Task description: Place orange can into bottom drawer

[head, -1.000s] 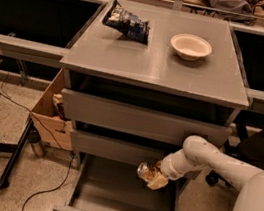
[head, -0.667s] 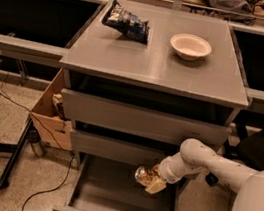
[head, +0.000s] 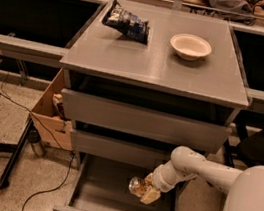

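Nearest, the bottom drawer (head: pixel 103 196) stands pulled out, its plain front edge closest to the camera. My gripper (head: pixel 146 192) reaches in from the right and is closed around the orange can (head: pixel 136 185), holding it tipped on its side above the right half of the drawer's tray, under the front of the middle drawer (head: pixel 114 148). Above that, the top drawer (head: pixel 139 120) sits slightly out. A cardboard box (head: pixel 49 116) stands left of the cabinet. Farthest, the cabinet top (head: pixel 149 67) carries a dark blue chip bag (head: pixel 127 24) at rear left and a white bowl (head: pixel 190 47) at rear right, well apart.
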Controlling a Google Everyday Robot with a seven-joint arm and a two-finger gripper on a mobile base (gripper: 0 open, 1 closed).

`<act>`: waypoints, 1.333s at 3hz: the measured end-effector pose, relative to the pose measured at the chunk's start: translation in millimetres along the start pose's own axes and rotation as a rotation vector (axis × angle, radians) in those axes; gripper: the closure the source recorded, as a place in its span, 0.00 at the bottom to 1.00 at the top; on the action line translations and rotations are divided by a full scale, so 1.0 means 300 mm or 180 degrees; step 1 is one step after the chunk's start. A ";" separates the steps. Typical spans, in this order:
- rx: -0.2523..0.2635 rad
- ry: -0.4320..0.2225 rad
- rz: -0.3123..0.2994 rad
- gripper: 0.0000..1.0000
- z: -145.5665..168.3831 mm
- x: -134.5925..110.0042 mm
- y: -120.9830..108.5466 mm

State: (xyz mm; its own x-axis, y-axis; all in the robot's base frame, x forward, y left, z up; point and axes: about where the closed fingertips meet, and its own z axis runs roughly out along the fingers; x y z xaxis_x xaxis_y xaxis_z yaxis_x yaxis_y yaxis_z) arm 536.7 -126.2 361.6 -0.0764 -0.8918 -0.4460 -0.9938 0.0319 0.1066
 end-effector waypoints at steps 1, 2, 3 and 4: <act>-0.0099 0.0061 -0.0061 1.00 0.067 0.018 0.044; -0.0101 0.0062 -0.0063 1.00 0.069 0.018 0.045; -0.0102 0.0062 -0.0063 0.85 0.069 0.018 0.045; -0.0102 0.0062 -0.0063 0.61 0.069 0.018 0.045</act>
State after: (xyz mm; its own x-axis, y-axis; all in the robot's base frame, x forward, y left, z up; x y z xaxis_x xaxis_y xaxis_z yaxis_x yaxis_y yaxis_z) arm 521.3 -121.2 342.3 -0.0550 -0.9007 -0.4310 -0.9920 0.0001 0.1264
